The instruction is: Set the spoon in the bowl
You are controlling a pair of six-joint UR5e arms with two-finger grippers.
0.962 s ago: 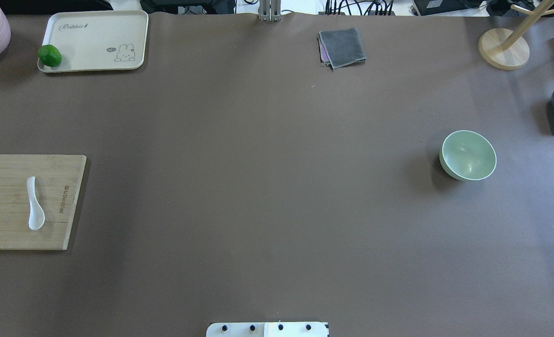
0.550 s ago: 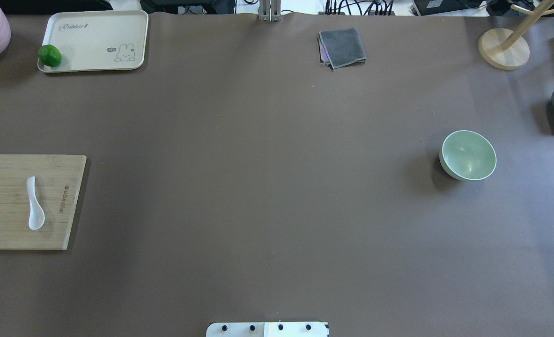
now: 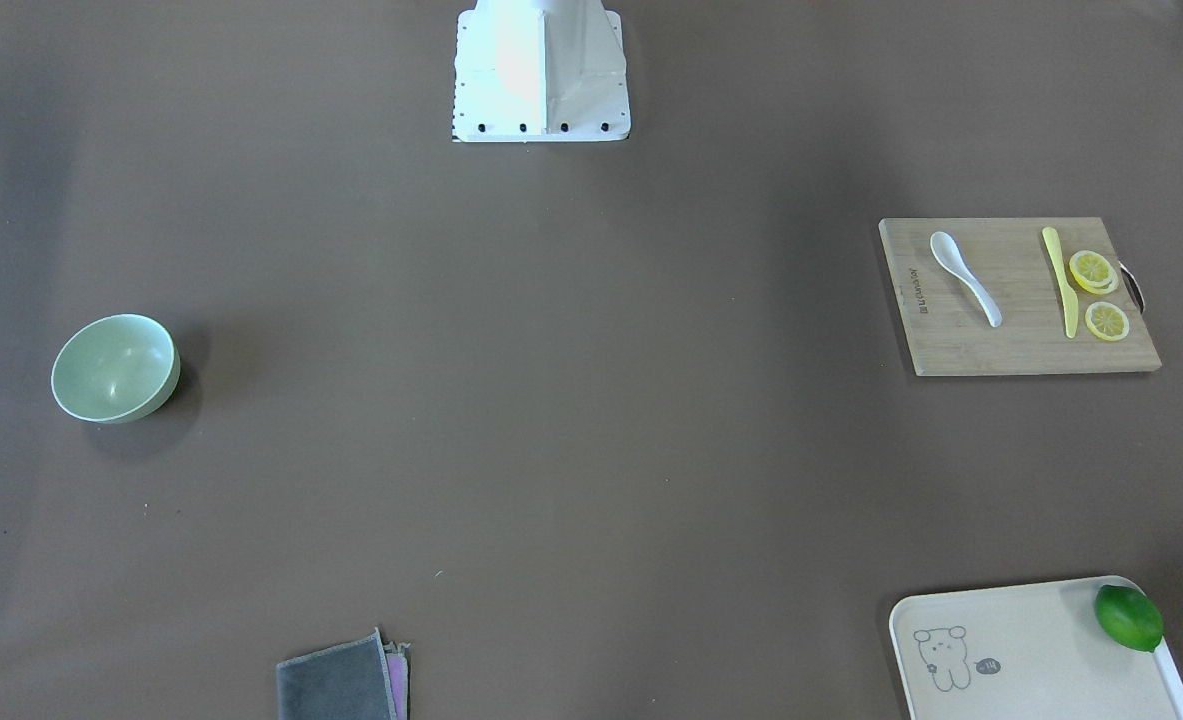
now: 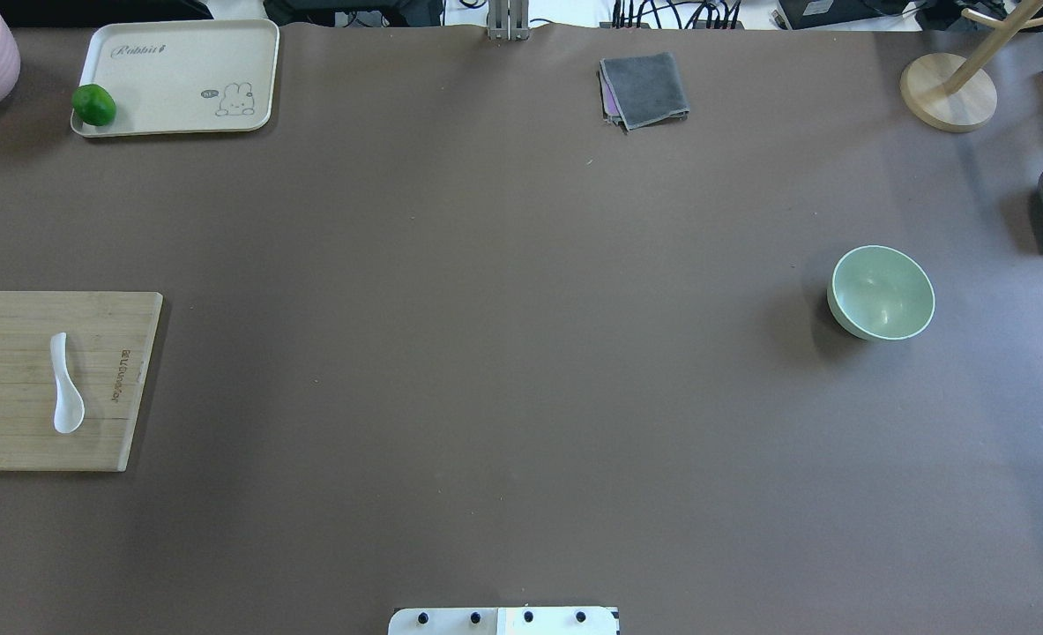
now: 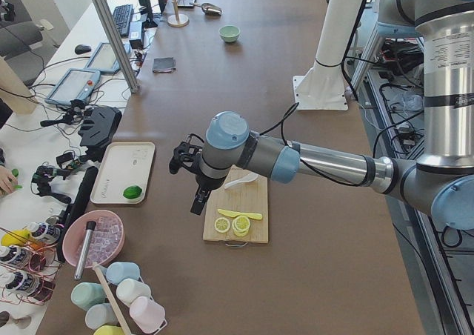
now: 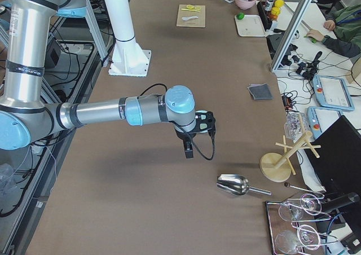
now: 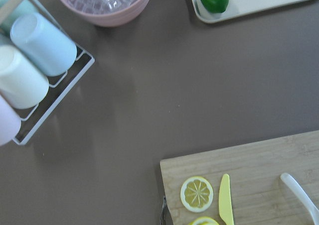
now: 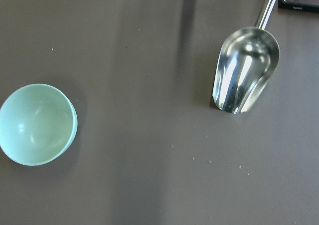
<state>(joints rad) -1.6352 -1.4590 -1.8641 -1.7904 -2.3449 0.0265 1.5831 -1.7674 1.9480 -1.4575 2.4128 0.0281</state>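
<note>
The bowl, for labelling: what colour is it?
The bowl is pale mint green, clearest in the right wrist view.

Lighting's bright and even, soft and diffuse. The brown counter (image 4: pixel 521 353) is matte, barely any glare. The bowl (image 4: pixel 881 293) drops a blurry shadow to its left in the overhead view. The steel scoop (image 8: pixel 244 75) has hot mirror highlights. Everything's pretty sharp edge to edge.

A long brown table (image 4: pixel 503 309) stands beside a cluttered white bench (image 5: pixel 29 138).
</note>
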